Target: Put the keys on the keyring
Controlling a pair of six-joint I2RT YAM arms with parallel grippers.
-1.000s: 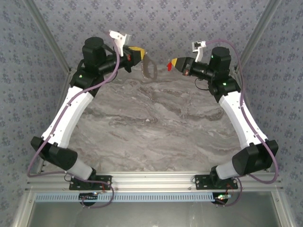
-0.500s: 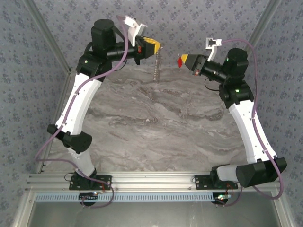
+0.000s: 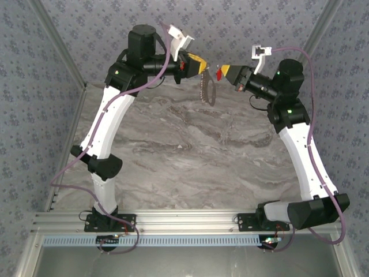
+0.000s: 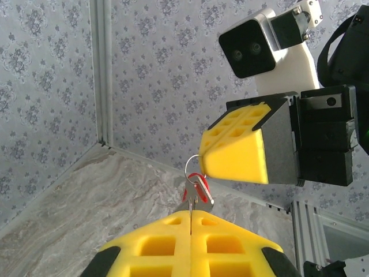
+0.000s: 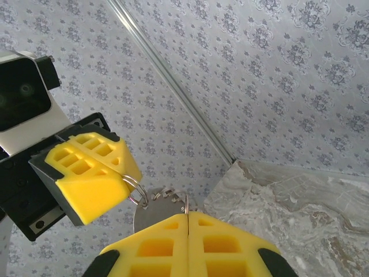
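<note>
Presently the keyring (image 3: pixel 206 92) is pinched in the closed left gripper (image 3: pixel 201 64), the keys (image 3: pixel 218 74) in the closed right gripper (image 3: pixel 223 71); threading is judged unfinished.

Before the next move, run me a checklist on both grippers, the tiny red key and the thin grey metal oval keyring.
1. Left gripper shut on the thin grey metal oval keyring: ok.
2. Right gripper shut on the tiny red key: ok.
3. Gripper tips facing each other at close range: ok.
4. Keyring hanging free above the grey marble table: ok.
5. Key threaded onto the keyring: cannot tell.
</note>
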